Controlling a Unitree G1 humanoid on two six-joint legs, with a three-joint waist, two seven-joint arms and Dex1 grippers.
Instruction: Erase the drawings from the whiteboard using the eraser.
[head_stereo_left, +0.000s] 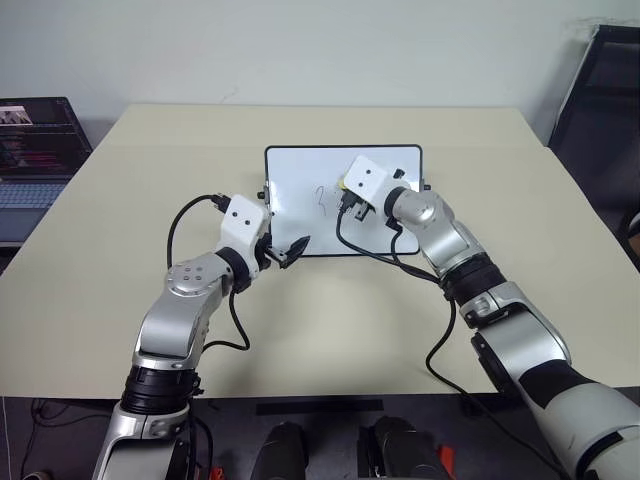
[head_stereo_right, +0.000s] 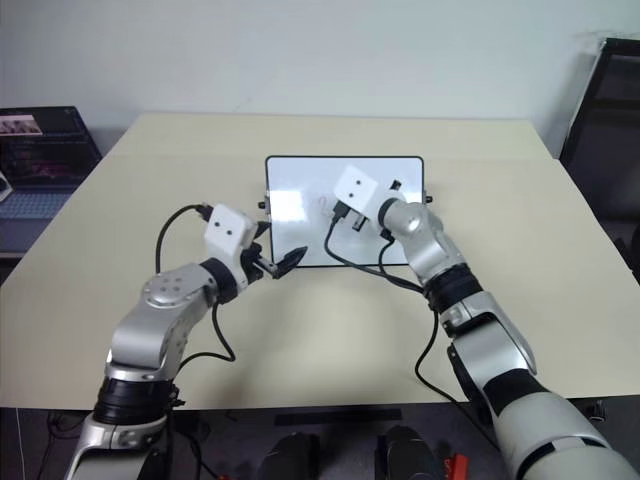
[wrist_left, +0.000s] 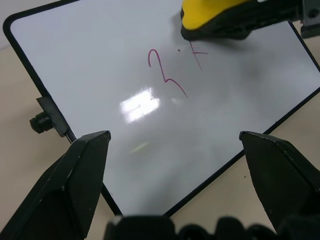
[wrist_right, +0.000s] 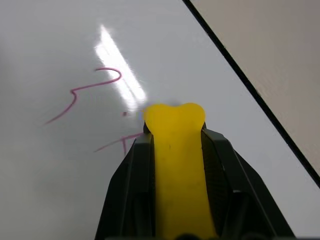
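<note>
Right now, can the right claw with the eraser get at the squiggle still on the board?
Probably yes. The right claw is shut on the eraser, right beside the remaining squiggle on the whiteboard, with bare board between them.

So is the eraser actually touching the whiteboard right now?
Touching. In the left wrist view the eraser, held in the right claw, has its dark underside flat on the whiteboard with no gap, partly over a pink stroke.
</note>
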